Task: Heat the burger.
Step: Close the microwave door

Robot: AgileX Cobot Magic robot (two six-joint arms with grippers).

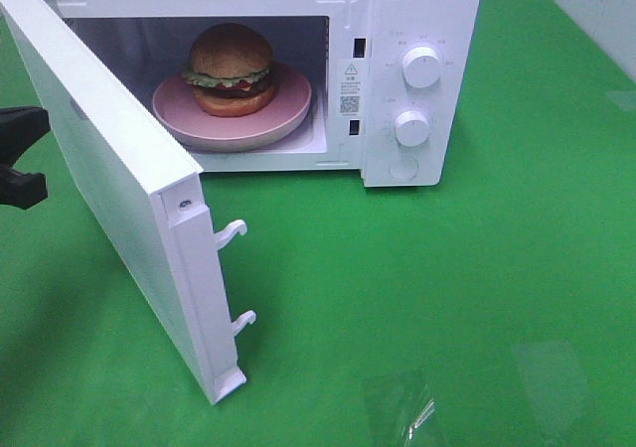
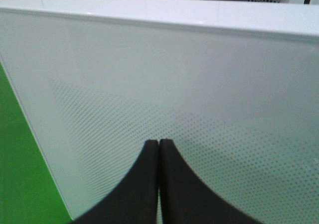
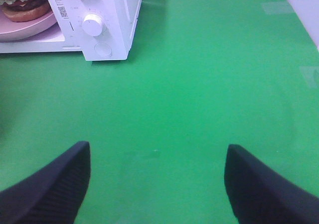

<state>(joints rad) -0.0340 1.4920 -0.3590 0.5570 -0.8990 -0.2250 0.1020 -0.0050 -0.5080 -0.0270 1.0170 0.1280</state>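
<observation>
Your burger (image 1: 231, 68) sits upright on the pink plate (image 1: 179, 119), and the plate is inside the cavity of the white microwave (image 1: 417, 5), roughly centred on its floor. The door (image 1: 109, 189) is swung wide open toward the left of the high view, and its two latch hooks (image 1: 231, 231) stick out from the free edge. Both knobs (image 1: 422, 68) are on the panel to the right of the cavity, one above the other. Your left gripper (image 2: 158, 143) has its jaws clenched together with nothing between them. The tips point at the outer face of the door, right up by its dotted window mesh. You cannot tell from the wrist view whether they touch it. In the high view only a dark bit of that arm shows at the left edge, behind the door. Your right gripper (image 3: 158, 147) has its jaws spread wide and holds nothing. It hangs over the bare green cloth (image 1: 477, 288), well apart from the microwave, with the control panel and part of the plate and burger visible ahead of it.
</observation>
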